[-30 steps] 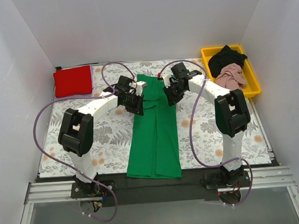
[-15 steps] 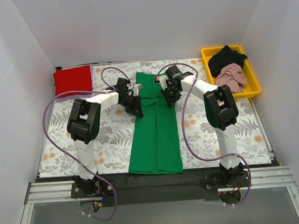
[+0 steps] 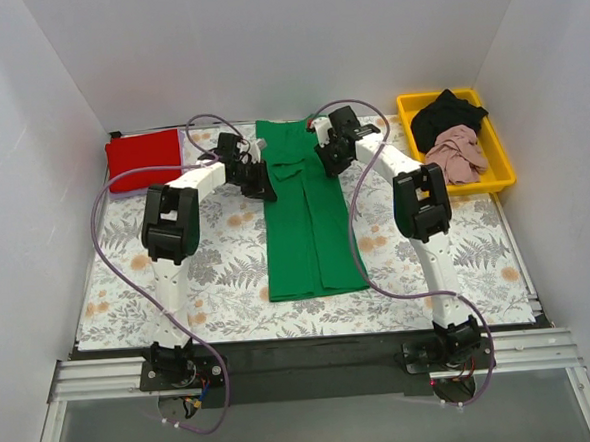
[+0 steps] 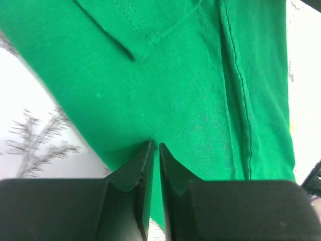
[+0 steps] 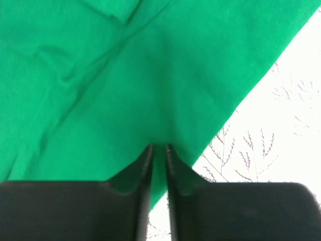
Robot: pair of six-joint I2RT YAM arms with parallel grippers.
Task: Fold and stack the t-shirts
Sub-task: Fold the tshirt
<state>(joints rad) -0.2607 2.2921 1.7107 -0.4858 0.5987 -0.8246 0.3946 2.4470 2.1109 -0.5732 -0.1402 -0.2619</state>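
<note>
The left end effector (image 4: 154, 146) and right end effector (image 5: 158, 146) are slightly open at opposite edges of the green t-shirt (image 3: 301, 231).

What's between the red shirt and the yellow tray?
The green t-shirt, lying under the left gripper and right gripper, seen in the top view.
</note>
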